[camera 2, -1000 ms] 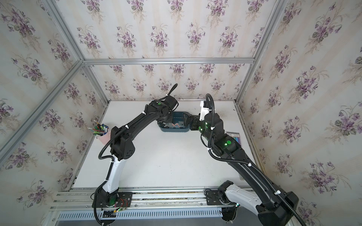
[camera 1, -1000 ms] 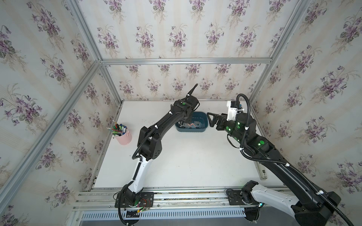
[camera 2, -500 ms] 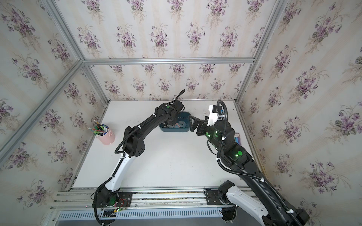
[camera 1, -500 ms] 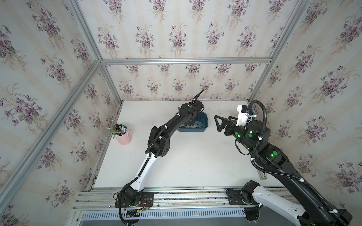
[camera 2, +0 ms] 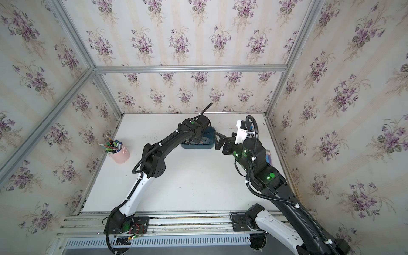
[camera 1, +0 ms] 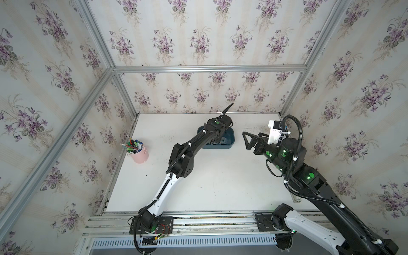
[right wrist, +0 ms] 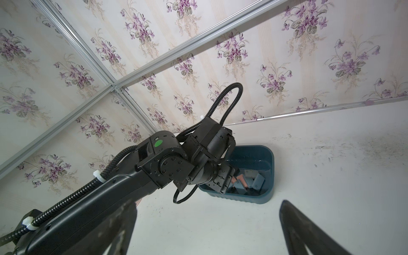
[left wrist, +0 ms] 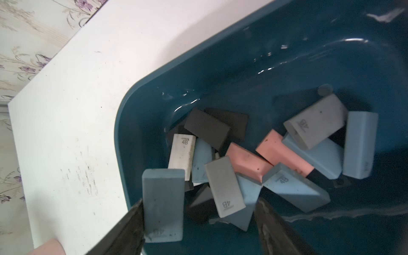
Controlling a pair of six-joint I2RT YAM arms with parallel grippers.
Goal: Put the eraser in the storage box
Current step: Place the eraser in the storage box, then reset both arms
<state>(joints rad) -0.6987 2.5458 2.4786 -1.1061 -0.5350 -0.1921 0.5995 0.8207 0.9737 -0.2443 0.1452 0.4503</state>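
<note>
Left gripper [left wrist: 199, 199]: jaws wide, above storage box [left wrist: 287, 66] | eraser [left wrist: 163, 205]: grey-blue, within box outline near rim, against one finger, clear of the other | other erasers [left wrist: 247, 161]: piled in box | right gripper [right wrist: 208, 203]: jaws wide, empty, beside box.

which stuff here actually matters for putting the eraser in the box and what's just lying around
In the job: storage box, blue-grey eraser beside the open left tool, other erasers inside the box.
Just lying about: pink pen cup with pens, empty right tool.
</note>
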